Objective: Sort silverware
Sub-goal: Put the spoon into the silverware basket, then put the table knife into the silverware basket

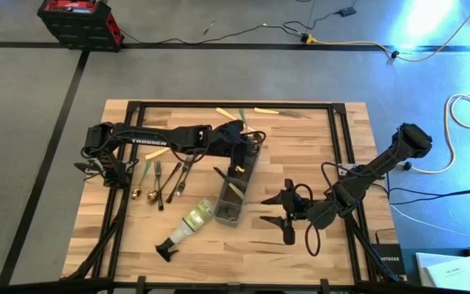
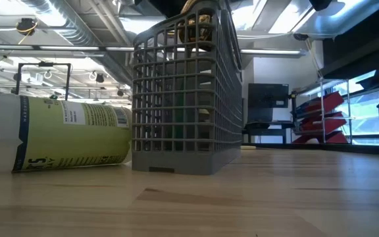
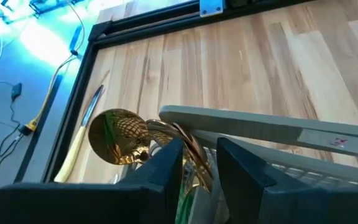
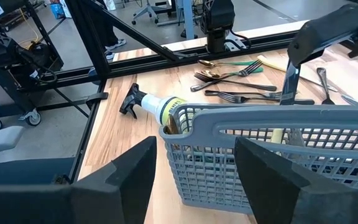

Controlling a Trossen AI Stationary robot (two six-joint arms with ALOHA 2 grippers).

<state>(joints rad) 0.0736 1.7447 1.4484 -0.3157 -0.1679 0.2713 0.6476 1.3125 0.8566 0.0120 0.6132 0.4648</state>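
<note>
Loose silverware [image 1: 163, 181] lies on the counter [image 1: 300, 147] beside the spray bottle [image 1: 188, 225]. The left end effector [image 3: 199, 163] hangs over the far end of the grey caddy [image 1: 237, 186], closed on a gold spoon [image 3: 118, 135] that could snag the rim or miss its compartment if let go tilted. The right end effector [image 1: 286, 216], open and empty, waits near the caddy, where a reach could nudge it.

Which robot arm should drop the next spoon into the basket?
Probably the left: its end effector is part open and empty, but right over the grey mesh caddy. The right end effector waits open, holding nothing.
</note>
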